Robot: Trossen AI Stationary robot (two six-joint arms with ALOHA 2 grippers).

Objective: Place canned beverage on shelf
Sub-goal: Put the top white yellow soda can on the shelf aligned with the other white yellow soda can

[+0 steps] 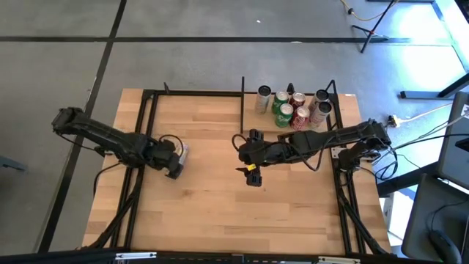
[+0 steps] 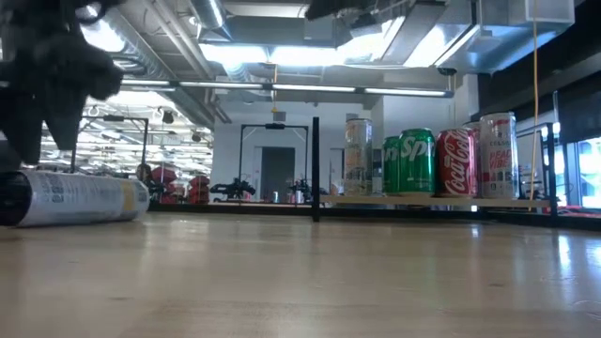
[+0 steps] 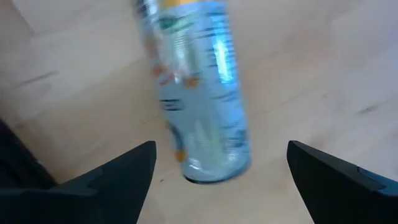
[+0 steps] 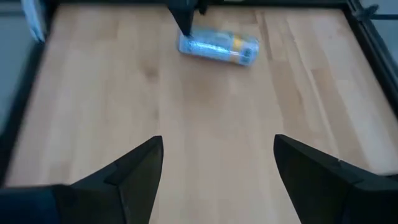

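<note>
A pale silver-blue can (image 3: 199, 87) with a yellow band lies on its side on the tabletop, left of centre; it also shows in the high view (image 1: 182, 152), the low view (image 2: 75, 199) and the right wrist view (image 4: 217, 46). My left gripper (image 3: 221, 149) is open just above the can's near end, one finger on either side and clear of it. My right gripper (image 4: 217, 140) is open and empty over the table's middle (image 1: 251, 174). The shelf (image 2: 423, 200), a small light-wood board in black bars, stands at the back right.
Several upright cans (image 1: 293, 110), green, red and silver ones, stand close together on the shelf (image 1: 328, 126). Black frame bars (image 1: 146, 132) run along the table's left, right and far sides. Bare wood lies between the lying can and the shelf.
</note>
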